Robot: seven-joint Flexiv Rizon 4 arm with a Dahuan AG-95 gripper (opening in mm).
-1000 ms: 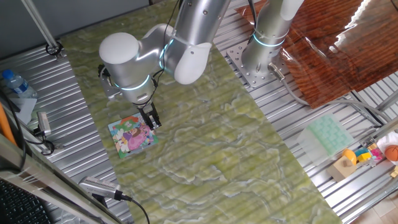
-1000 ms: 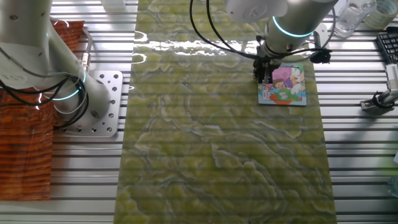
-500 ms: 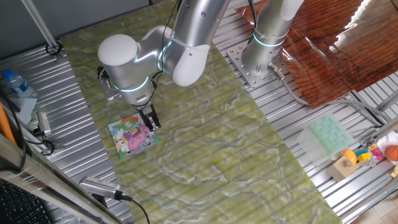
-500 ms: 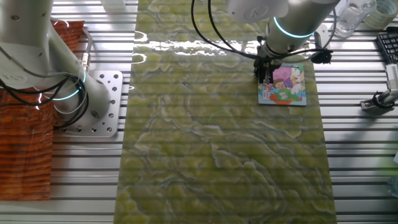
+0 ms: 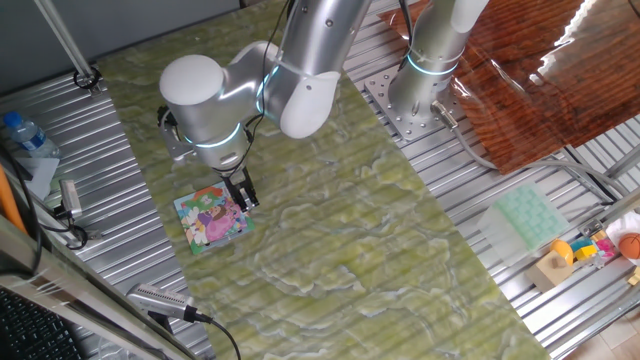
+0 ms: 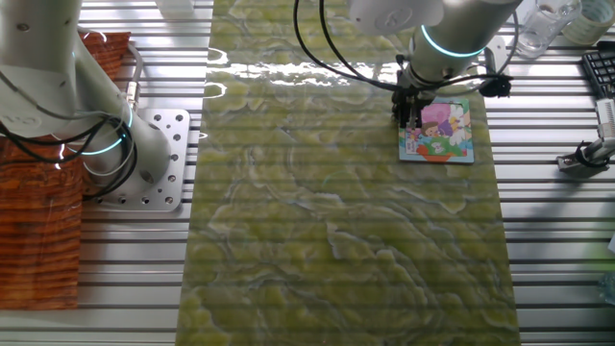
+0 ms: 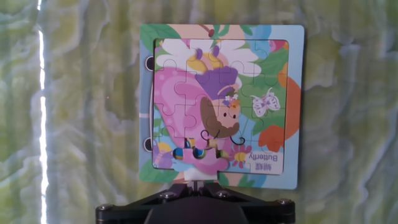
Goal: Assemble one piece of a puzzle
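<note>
The puzzle (image 7: 249, 74) is a small square board with a teal border and a pink cartoon picture, flat on the green marbled mat. It also shows in the fixed views (image 5: 212, 218) (image 6: 440, 133). My gripper (image 7: 196, 182) stands low over the board's near edge, fingers close together, shut on the piece (image 7: 198, 163), a tiny pink-and-white bit at the picture's bottom row. In the fixed views the gripper (image 5: 243, 197) (image 6: 407, 120) points straight down at the board's edge and hides the piece.
A second arm's base (image 5: 425, 80) (image 6: 106, 144) stands on the slatted table beside the mat. A pale green tray (image 5: 527, 218) and coloured toys (image 5: 590, 248) lie at the right. A bottle (image 5: 25, 135) and a small wired camera sit on the left.
</note>
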